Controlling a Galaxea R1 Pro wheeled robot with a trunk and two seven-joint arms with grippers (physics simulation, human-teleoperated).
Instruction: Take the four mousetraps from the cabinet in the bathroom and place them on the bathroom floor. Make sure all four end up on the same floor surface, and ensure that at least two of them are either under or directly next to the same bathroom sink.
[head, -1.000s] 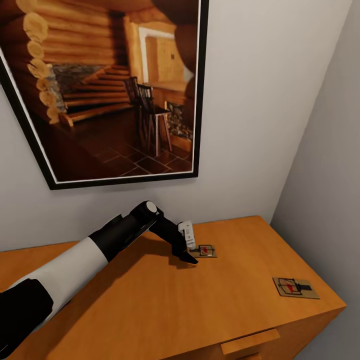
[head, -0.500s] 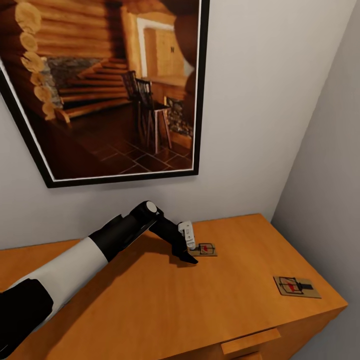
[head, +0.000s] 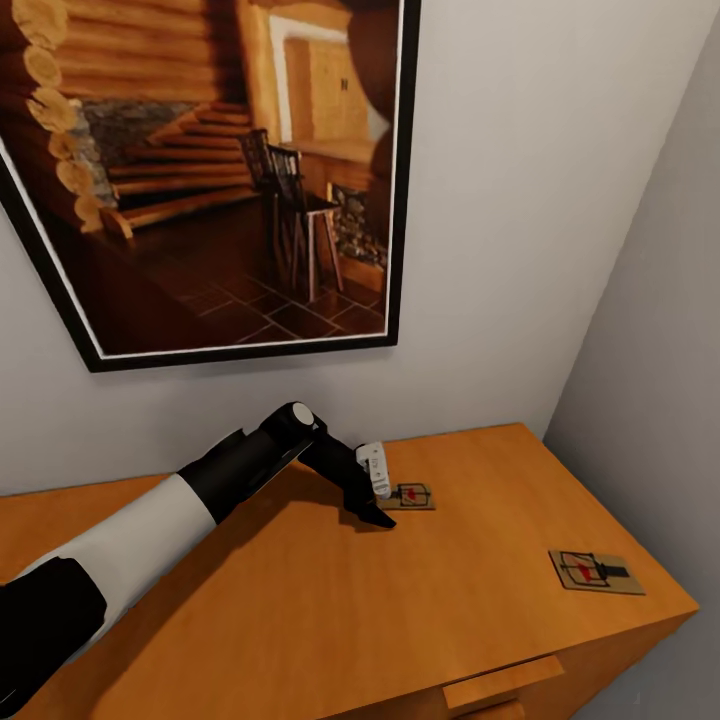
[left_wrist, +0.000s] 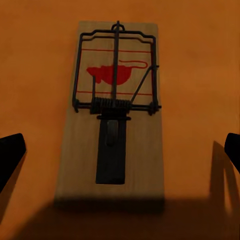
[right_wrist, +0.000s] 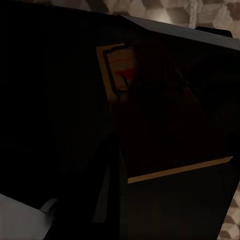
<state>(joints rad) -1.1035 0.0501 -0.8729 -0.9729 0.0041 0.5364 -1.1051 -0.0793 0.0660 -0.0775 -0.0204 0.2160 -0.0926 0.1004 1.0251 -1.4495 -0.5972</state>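
On cabinet (head: 300, 600): two mousetraps (head: 412, 496) (head: 595, 572), perhaps more.

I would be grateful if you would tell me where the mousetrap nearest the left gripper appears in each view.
Head view: mousetrap lies mid-frame on the cabinet top, at the left gripper.
Left wrist view: mousetrap lies centred between the open fingertips.
Right wrist view: not in view, only another mousetrap, dimly seen.
Shared landmark: the orange cabinet top.

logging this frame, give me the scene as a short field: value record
surface: cabinet top, orange-tan wood
mousetraps in view: three, two flat on the top, one at the right gripper
near mousetrap: at the left gripper, between its spread fingertips in the left wrist view, not gripped
far mousetrap: near the cabinet's right front corner, untouched
left gripper: open, low over the top
right gripper: dark view, state unclear
wall: framed picture
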